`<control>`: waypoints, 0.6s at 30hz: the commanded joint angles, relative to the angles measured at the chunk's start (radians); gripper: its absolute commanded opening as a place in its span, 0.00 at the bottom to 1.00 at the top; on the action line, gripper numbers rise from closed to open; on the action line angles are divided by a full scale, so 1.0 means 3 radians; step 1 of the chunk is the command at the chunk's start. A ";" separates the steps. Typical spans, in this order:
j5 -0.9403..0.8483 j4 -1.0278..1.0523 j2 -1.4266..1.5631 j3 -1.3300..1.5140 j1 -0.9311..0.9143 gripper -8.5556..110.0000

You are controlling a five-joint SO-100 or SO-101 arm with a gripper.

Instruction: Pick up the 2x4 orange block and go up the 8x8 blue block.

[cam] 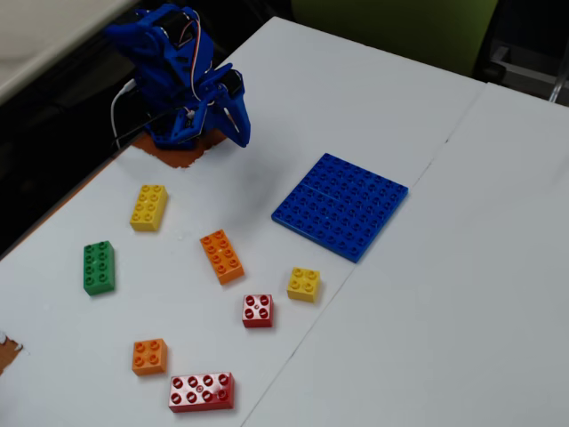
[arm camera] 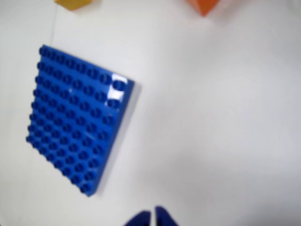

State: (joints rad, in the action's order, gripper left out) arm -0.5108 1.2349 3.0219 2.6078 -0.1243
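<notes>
The 2x4 orange block lies flat on the white table, in the middle of the fixed view, left of the 8x8 blue block. In the wrist view the blue block fills the left half. At that view's top edge a yellow corner of a brick and an orange corner of another show. My blue gripper hangs folded near the arm's base at the upper left, far from both blocks. Its tips peek in at the bottom of the wrist view, nearly touching, with nothing between them.
Loose bricks lie around the orange block: a yellow one, a green one, a small yellow one, a small red one, a small orange one and a long red one. A seam divides the table.
</notes>
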 commanded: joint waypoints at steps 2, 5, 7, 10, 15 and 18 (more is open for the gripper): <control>-0.0614 0.0210 -0.0245 -0.0430 -0.0189 0.07; -0.0992 0.0271 -0.0409 -0.0573 -0.0373 0.07; -0.1186 0.0266 -0.0527 -0.0660 -0.0506 0.07; -0.1498 0.0256 -0.0747 -0.0859 -0.0716 0.07; -0.2020 0.0225 -0.1324 -0.1365 -0.1110 0.07; -0.2327 0.0215 -0.1815 -0.1754 -0.1283 0.07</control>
State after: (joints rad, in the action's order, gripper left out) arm -1.1336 1.3116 2.5848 2.2059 -0.4709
